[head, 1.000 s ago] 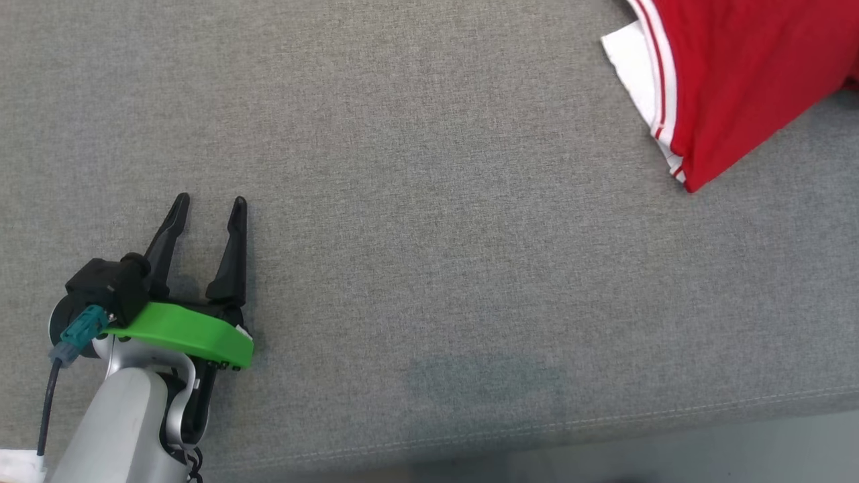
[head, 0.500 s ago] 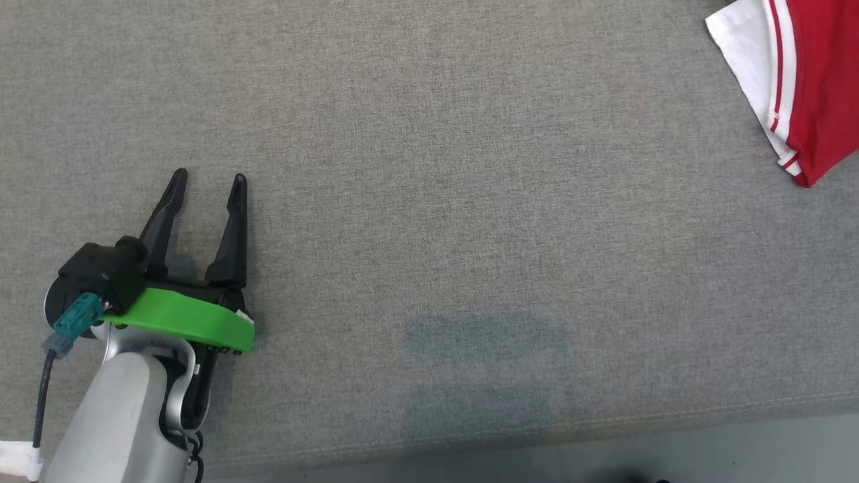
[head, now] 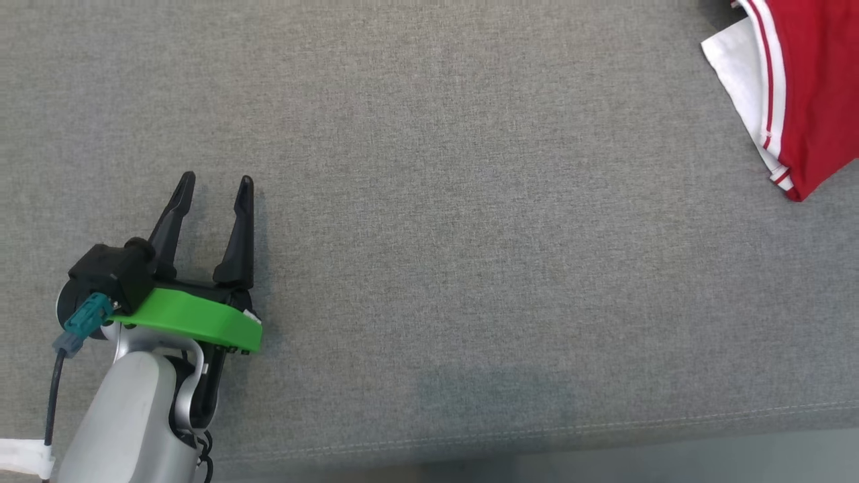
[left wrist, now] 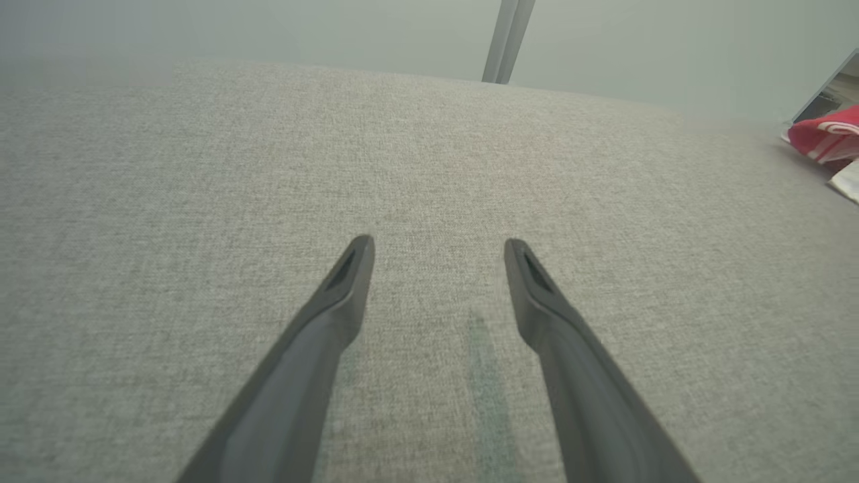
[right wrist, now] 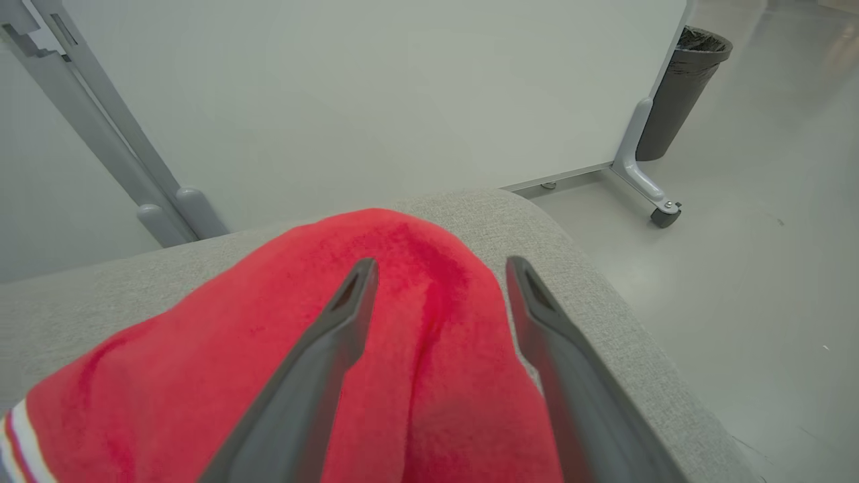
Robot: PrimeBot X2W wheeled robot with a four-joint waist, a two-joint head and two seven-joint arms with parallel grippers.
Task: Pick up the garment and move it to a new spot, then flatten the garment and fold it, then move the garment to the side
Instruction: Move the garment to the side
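Garment (head: 812, 87): red knit cloth with white trim and a thin red stripe along the hem, and a white layer showing under the hem's edge. In the head view it lies at 2 o'clock, on the far corner of the grey upholstered surface (head: 470, 201), running off the frame. In the left wrist view the garment (left wrist: 822, 134) is a small red-and-white bunch at 2 o'clock.

Left pincer (head: 216, 180): at 8 o'clock in the head view, well apart from the garment. Its two dark tapered fingers are spread moderately wide and hold nothing. In its own view the left pincer (left wrist: 439, 243) has bare weave under the gap.

Right pincer (right wrist: 441, 263): fingers spread to a similar width, directly over a rounded hump of the garment (right wrist: 268, 349). Cannot tell whether the tips touch the cloth. Nothing is clamped.

Around:
- green collar (head: 194, 322) and teal connector (head: 84, 322) with a dark cable, on the left wrist;
- white partition panel (right wrist: 369, 100) at 12 o'clock, beyond the surface, on a grey caster foot (right wrist: 647, 194);
- dark bin (right wrist: 681, 87) with a black liner at 2 o'clock, on a pale glossy floor (right wrist: 772, 268);
- grey slanted struts (right wrist: 107, 127) at 10 o'clock.

Surface: coarse grey woven fabric, a stitched seam along the near edge, a rounded corner by the garment.
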